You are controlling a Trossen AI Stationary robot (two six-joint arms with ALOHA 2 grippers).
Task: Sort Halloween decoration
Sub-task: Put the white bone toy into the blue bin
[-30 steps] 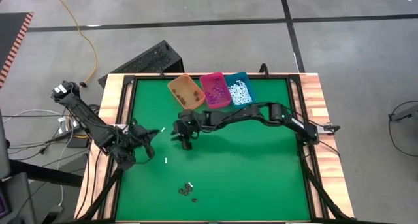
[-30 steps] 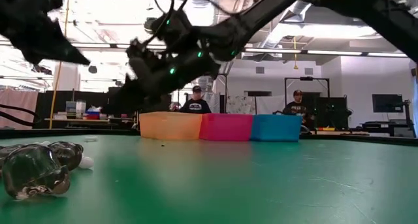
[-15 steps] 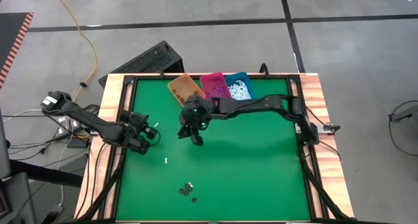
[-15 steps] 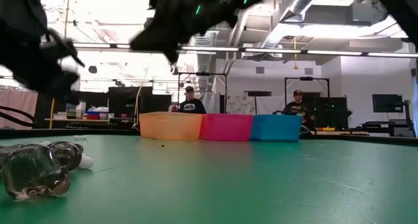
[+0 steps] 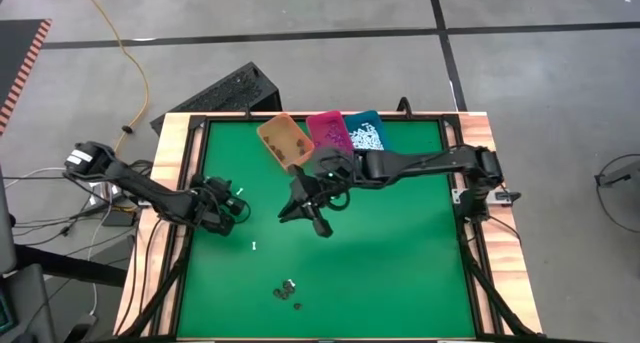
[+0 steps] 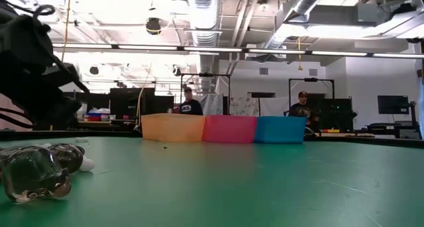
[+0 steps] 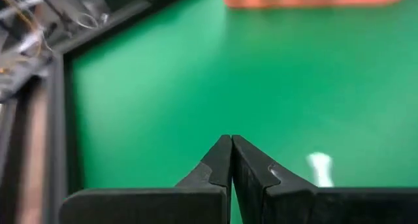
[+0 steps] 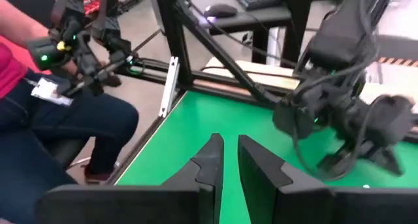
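Note:
White sticks lie loose on the green mat: one white stick (image 5: 240,191) (image 7: 320,166) just beside my left gripper (image 5: 226,205) (image 7: 232,140), which is shut and low over the mat's left part, and another white stick (image 5: 254,246) nearer the front. A few dark pieces (image 5: 288,293) (image 6: 40,171) rest near the front edge. My right gripper (image 5: 312,211) (image 8: 228,142) hangs over the mat's middle, high above it, its fingers a narrow gap apart with nothing between them.
Orange bin (image 5: 285,141), pink bin (image 5: 328,135) and teal bin (image 5: 366,135) stand in a row at the far edge, with pieces inside. A seated person (image 8: 46,113) shows past the table's near side. A black frame rims the mat.
My right gripper rose from low over the mat near the orange bin, climbed out of the low view and swung toward the table's right and near side. My left gripper drew a little toward the far edge and stayed shut.

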